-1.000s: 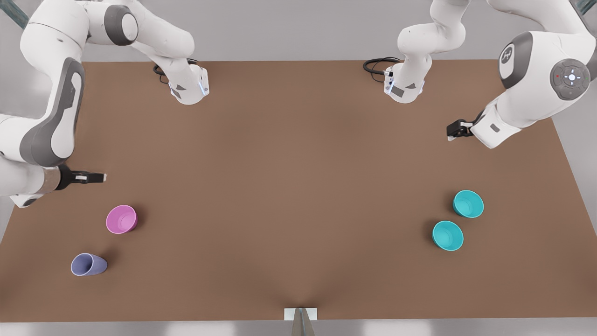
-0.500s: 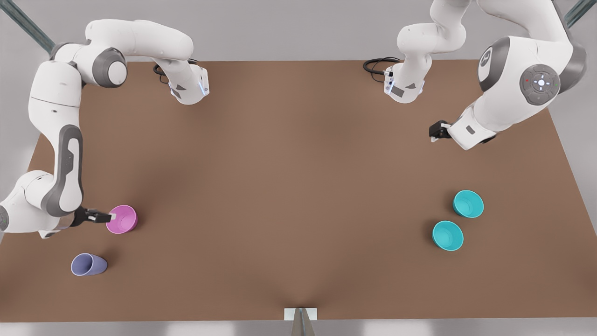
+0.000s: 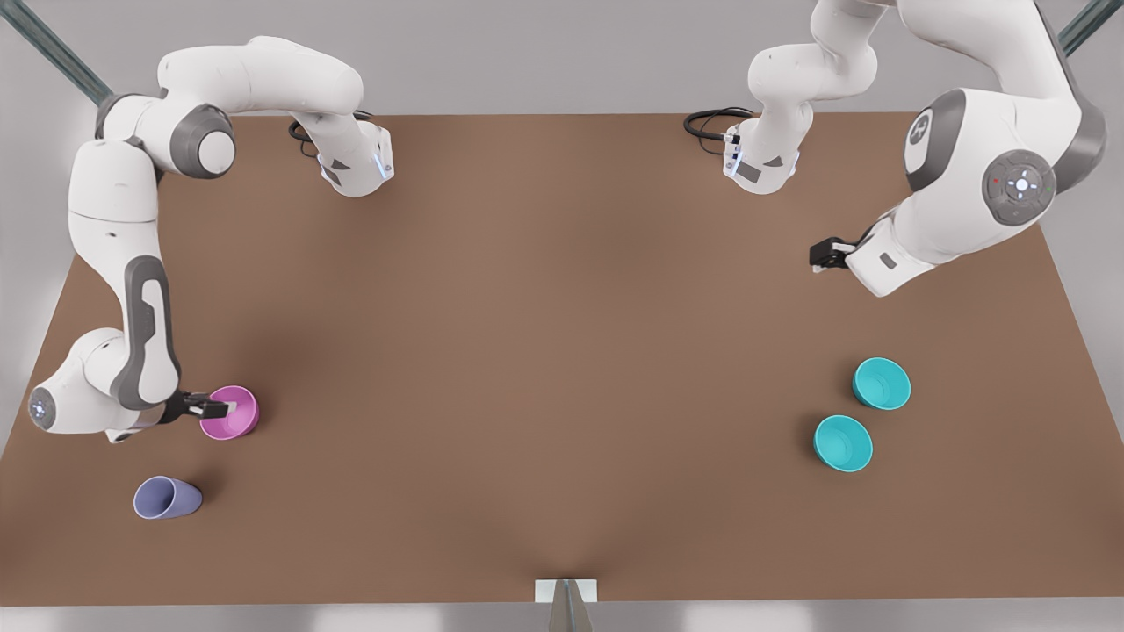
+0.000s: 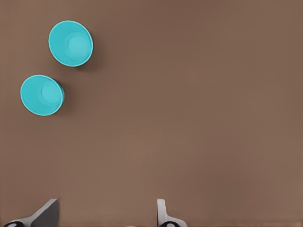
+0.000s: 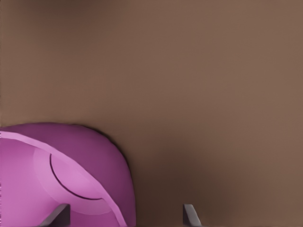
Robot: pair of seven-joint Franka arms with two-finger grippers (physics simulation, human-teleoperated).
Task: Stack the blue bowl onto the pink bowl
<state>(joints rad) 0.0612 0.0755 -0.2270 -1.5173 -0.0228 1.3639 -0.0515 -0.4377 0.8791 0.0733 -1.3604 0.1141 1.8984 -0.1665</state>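
The pink bowl sits upright near the table's edge at the front view's left. My right gripper is at its rim and open; in the right wrist view one fingertip is over the pink bowl and the other is outside its wall. Two identical teal-blue bowls stand side by side at the front view's right, also in the left wrist view. My left gripper hovers open, well back from them, with nothing between its fingers.
A lavender tapered cup stands upright in front of the pink bowl. The two arm bases and black cables stand at the brown table's back edge.
My right arm swung down from behind the pink bowl and brought its open gripper onto the bowl's rim. My left gripper shifted slightly toward the front view's left. No bowl moved.
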